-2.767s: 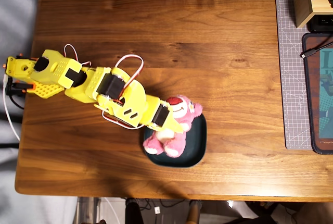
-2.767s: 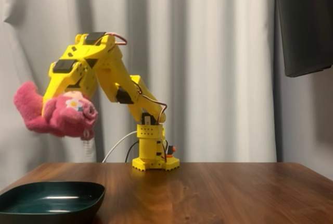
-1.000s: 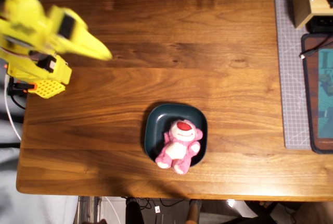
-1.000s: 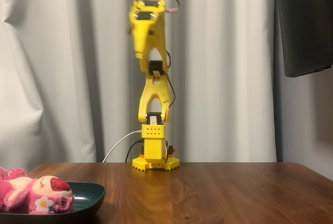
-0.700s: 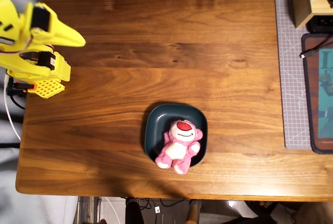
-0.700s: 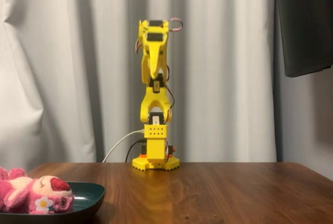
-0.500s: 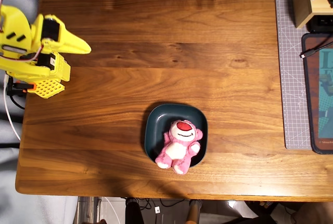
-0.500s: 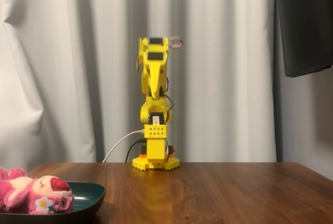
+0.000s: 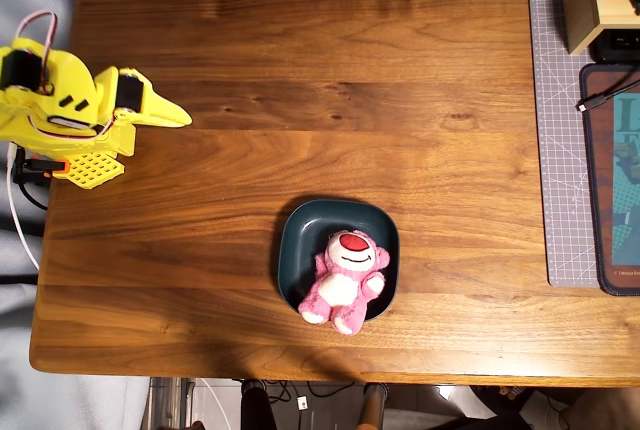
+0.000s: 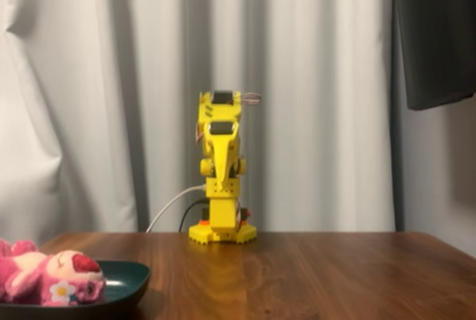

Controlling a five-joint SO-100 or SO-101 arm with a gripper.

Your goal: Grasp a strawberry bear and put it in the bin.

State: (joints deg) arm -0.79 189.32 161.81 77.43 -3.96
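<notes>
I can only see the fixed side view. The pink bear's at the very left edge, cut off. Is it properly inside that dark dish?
Observer: Mostly. In the overhead view the strawberry bear lies on its back in the bin, its feet overhanging the near rim.
Visitor: Is the yellow arm anywhere near it?
Observer: No. From above, the gripper is folded over the arm's base at the table's left edge, with bare wood between.
Visitor: Anything else on the table?
Observer: A grey cutting mat lies along the right edge.

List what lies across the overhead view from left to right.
Yellow arm base → hand → bin holding the strawberry bear → grey cutting mat → dark tablet-like pad at the right edge.
</notes>
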